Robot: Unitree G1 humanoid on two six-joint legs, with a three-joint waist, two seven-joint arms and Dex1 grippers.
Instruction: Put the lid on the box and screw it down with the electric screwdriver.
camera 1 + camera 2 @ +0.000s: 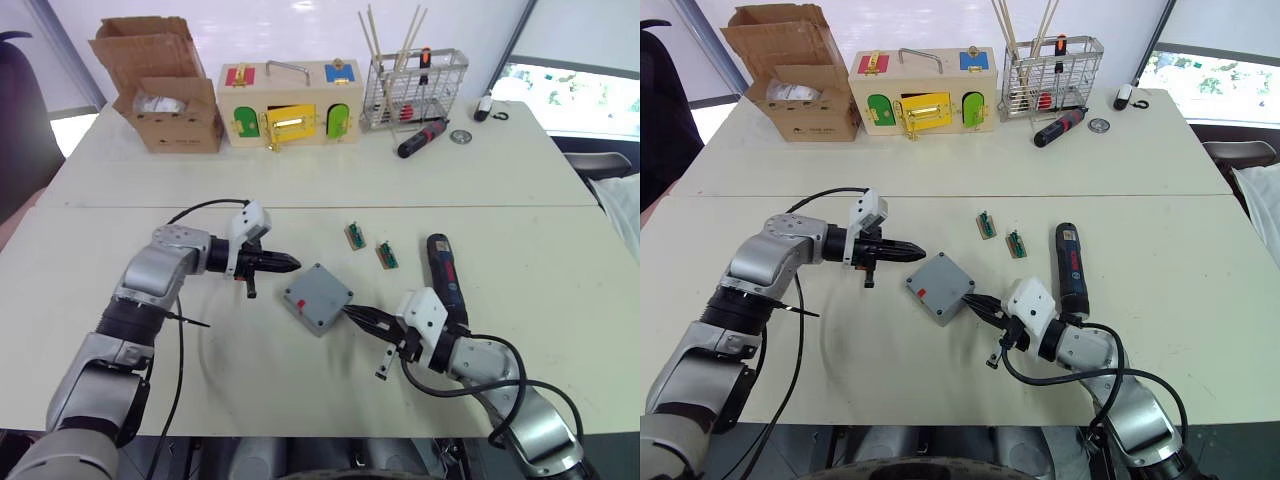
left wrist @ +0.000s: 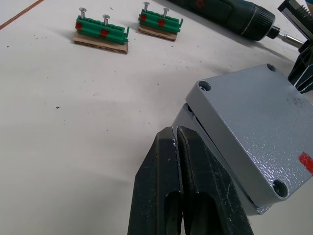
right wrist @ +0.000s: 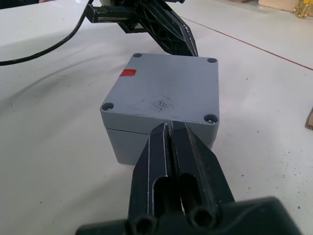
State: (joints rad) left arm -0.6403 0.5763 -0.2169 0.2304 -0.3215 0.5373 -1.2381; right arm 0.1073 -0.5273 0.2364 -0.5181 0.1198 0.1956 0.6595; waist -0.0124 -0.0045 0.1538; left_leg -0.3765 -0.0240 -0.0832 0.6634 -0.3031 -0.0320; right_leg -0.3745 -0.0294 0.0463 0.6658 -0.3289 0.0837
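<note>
Lid (image 1: 318, 293): flat sq. grey plate, speckled paint finish, red mark near one corner, recessed screw holes at corners. Already sits on box (image 3: 146, 137), slightly skewed; seam shows in wrist views. No screws in holes yet.

Box: grey plastic enclosure, mid-table (image 1: 200, 370), between both arms.

Right gripper (image 1: 352, 316): jaws clenched, empty, tips just beside box's near side.

Left gripper (image 1: 287, 264): jaws clenched, empty, tips close to opposite corner.

Electric screwdriver (image 1: 443, 279): long dark blue cyl., red markings, lying flat on table to robot's right of box; long axis runs roughly near-to-far. Right arm nearer by far, so judged the pickup arm.

Screw holders (image 2: 101, 32) & (image 2: 160, 25): two green blocks w/ red patches, upright metal screws, beyond box.
</note>
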